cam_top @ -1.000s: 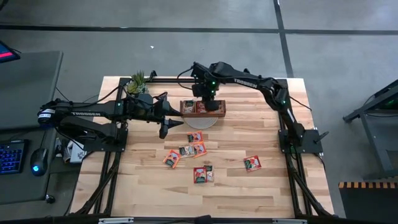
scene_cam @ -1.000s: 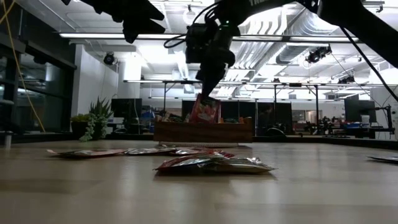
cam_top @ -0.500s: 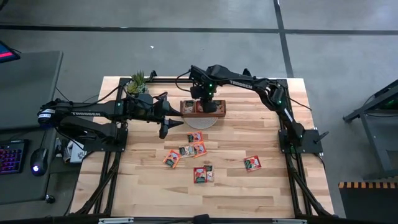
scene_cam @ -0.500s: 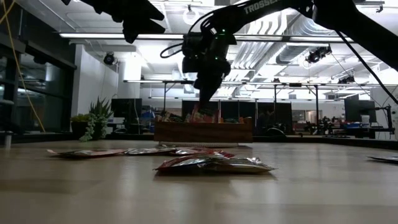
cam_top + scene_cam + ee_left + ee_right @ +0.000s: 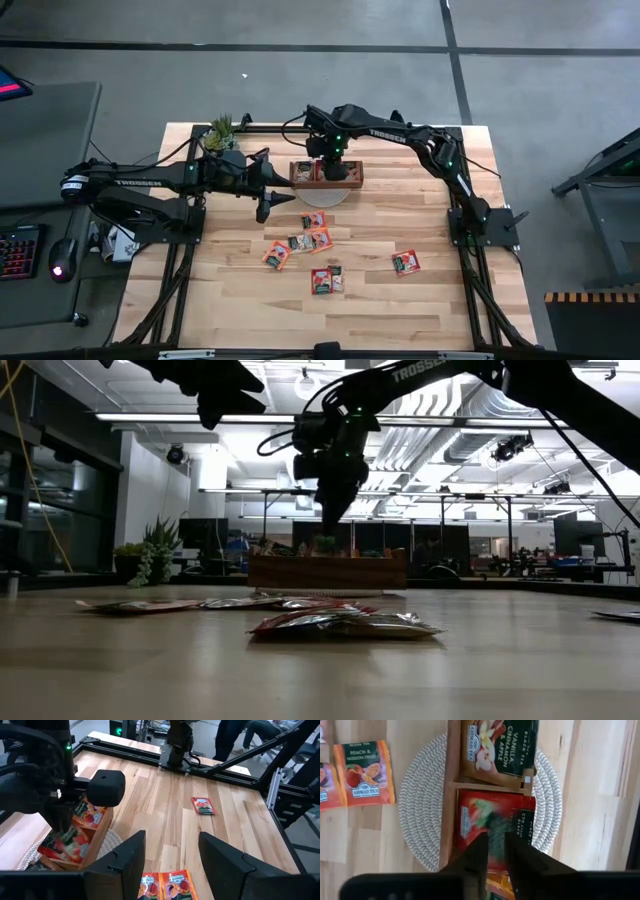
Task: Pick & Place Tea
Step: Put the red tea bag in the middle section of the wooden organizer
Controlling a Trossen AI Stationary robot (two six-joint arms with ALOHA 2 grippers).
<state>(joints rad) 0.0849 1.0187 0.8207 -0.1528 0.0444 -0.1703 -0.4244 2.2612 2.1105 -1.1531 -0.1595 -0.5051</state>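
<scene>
The wooden tray sits on a round woven mat near the table's far edge. My right gripper hovers just above the tray's middle compartment, pointing down, its fingers narrowly open and holding nothing. Below it a red tea sachet, blurred, lies among other red sachets in that compartment; the compartment beside it holds a brown sachet. Several more sachets lie flat on the table's middle, and one lies toward the right. My left gripper waits open above the table, left of the tray.
A small potted plant stands at the far left corner. The woven mat spreads out past the tray on both sides. Bare wood lies along the table's near edge and right side. People and furniture show in the room beyond the table.
My right gripper carried a red sachet, hanging from its fingers, down into the tray and a little toward the table's left, then let it go. The sachet has dropped into the middle compartment and no longer stands up above the tray's rim.
</scene>
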